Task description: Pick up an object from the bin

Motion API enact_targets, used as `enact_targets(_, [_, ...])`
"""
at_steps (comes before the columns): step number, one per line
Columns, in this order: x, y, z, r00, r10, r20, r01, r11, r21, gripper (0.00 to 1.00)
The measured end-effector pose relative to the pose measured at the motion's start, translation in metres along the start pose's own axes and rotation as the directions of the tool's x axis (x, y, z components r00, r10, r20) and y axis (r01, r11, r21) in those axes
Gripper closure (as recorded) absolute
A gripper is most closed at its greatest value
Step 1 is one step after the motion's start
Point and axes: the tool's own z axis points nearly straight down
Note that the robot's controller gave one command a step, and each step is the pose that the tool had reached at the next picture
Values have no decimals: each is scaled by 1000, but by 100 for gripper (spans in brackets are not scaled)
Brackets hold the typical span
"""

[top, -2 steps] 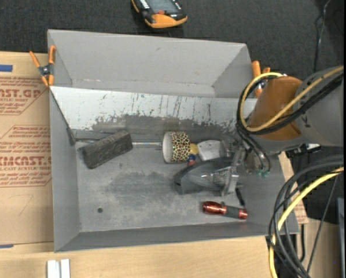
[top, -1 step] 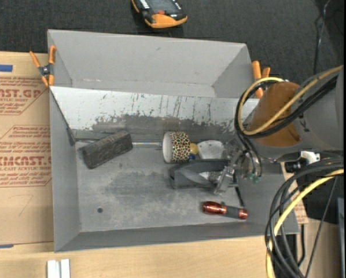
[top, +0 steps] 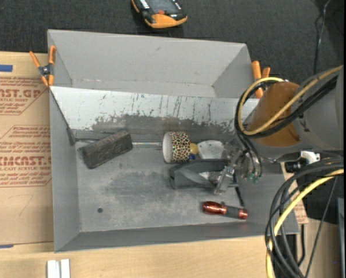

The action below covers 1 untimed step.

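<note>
I am looking down on a dark, faintly textured floor [top: 265,10] that is running across the top of my view, and a small orange-and-black device [top: 159,10] is lying on it near the middle. Along the bottom a pale wooden surface [top: 161,259] is showing, and a little white block [top: 58,267] is sitting on it toward the left corner.

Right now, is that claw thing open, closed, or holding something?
Gripper: cannot be told; it is at the right end of a dark grey object.
</note>
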Motion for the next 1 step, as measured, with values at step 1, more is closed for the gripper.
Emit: enact_targets(1, [0,0,-4,1000,-1,-2,1,1000,0,100])
